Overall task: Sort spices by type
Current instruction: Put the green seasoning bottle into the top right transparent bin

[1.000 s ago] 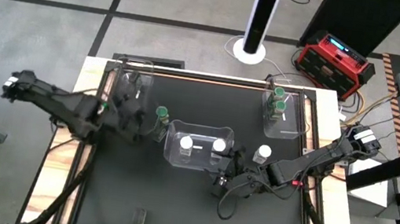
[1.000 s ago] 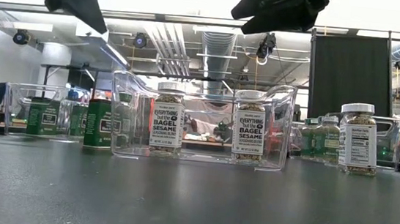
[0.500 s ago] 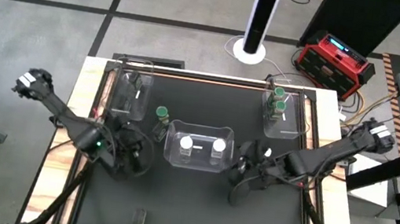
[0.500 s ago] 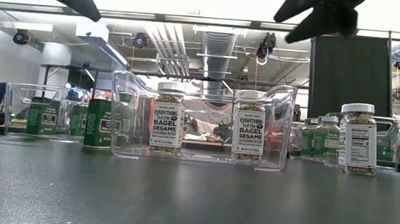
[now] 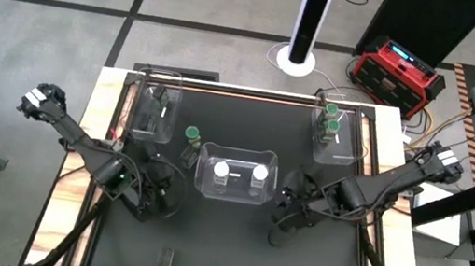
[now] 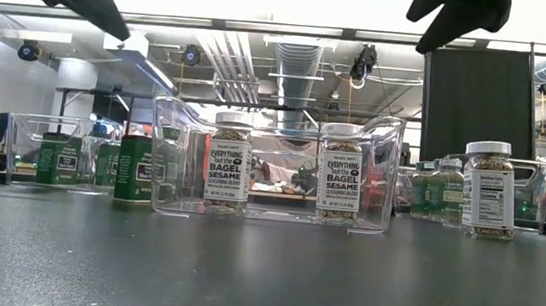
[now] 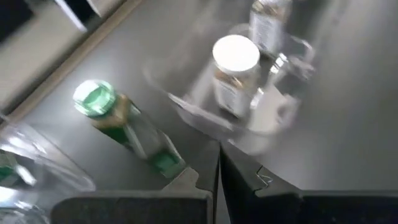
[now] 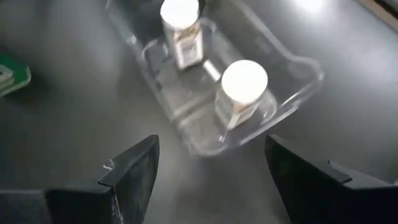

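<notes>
The left gripper [image 7: 219,177] hangs above the counter [image 5: 221,244] with its fingers closed together on nothing, poised near the front left corner of the middle bin [image 5: 236,172]. Just beyond its tips in the left wrist view stands a green-lidded jar [image 7: 118,127], outside any bin, between the middle bin and the left rear bin [image 5: 156,111]; it looks like a piece still to be sorted, since it stands loose on the counter beside white-lidded stock it does not match. The right gripper [image 8: 208,165] is spread wide and empty, hovering on the other side of the middle bin, looking down on the two white-lidded jars [image 8: 241,90] that stand upright inside it. In the low view both of those read as bagel sesame blend, so that bin seems set apart for one type. A further white-lidded jar [image 6: 484,188] stands on the counter to the right of the middle bin, outside it, and by its lid probably belongs with the pair. The right rear bin [image 5: 332,133] holds green-lidded jars [image 5: 332,119], and the left rear bin holds a few green-labelled ones, though their lids are hard to make out from above. Sorting appears partly done, with three pieces not yet binned.
</notes>
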{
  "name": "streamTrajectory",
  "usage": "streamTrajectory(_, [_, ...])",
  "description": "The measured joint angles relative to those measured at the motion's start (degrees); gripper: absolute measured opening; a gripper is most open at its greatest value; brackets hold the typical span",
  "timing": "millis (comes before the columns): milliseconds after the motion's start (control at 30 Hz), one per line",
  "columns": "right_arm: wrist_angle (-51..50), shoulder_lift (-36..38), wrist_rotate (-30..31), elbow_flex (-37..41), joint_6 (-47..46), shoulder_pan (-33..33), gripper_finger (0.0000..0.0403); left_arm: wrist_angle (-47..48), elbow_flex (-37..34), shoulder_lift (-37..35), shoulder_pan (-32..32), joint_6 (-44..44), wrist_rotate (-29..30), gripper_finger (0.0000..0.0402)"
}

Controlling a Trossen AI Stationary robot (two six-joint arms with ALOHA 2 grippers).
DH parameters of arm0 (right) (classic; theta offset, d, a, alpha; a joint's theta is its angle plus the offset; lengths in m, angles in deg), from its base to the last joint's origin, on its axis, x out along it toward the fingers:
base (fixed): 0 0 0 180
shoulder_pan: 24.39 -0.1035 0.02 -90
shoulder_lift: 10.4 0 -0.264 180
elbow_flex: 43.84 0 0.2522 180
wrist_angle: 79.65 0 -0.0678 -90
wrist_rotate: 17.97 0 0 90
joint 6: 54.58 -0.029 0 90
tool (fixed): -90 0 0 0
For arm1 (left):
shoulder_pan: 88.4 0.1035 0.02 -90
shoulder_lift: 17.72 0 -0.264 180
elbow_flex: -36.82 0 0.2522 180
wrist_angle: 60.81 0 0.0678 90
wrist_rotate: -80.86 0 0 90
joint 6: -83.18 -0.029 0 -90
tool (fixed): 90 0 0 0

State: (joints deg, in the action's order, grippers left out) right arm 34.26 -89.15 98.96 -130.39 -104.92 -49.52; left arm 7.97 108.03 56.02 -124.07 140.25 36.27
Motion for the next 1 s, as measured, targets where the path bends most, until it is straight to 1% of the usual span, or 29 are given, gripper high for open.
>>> streamTrajectory(133, [-5.68,-2.11,-3.38,-2.67,-1.36,-0.13,0.0277,-2.18,0.82,0.16,-1.74,0.79,-5.78,0.0000])
streamTrajectory(233, [-9.31,-3.71,-6.05,-4.44,-2.21,-0.13,0.0272,-4.67,0.94,0.87,-3.20,0.59,-11.67,0.0000])
streamTrajectory(333, [-11.02,-5.13,-8.69,-5.66,-1.86,-0.33,0.0270,-6.55,1.03,1.42,-4.69,0.54,-16.47,0.0000])
streamTrajectory(400, [-11.41,-5.91,-10.62,-6.14,-1.09,-0.58,0.0271,-7.32,1.03,1.83,-5.68,0.78,-18.03,0.0000])
streamTrajectory(500, [-12.89,-6.81,-12.19,-6.73,-1.36,-1.41,0.0272,-8.07,1.03,1.83,-6.94,1.65,-18.05,0.0000])
streamTrajectory(633, [-15.88,-6.96,-16.54,-6.76,-4.47,-2.12,0.0263,-7.59,1.03,1.49,-7.93,2.10,-18.04,0.0000])
streamTrajectory(800, [-25.62,-6.96,-21.78,-8.03,-11.30,-2.14,0.0250,-7.01,1.03,1.44,-7.68,0.41,-17.32,0.0000])
streamTrajectory(900, [-32.40,-6.98,-23.74,-9.55,-14.63,-2.14,0.0245,-7.00,1.03,1.44,-7.53,-3.99,-13.54,0.0000])
streamTrajectory(933, [-34.45,-6.98,-23.97,-10.28,-15.30,-2.14,0.0244,-7.03,1.03,1.44,-7.40,-6.59,-10.89,0.0000])
streamTrajectory(1000, [-37.93,-6.98,-23.98,-11.90,-16.42,-2.14,0.0245,-7.06,1.03,1.27,-7.06,-11.76,-3.46,0.0000])
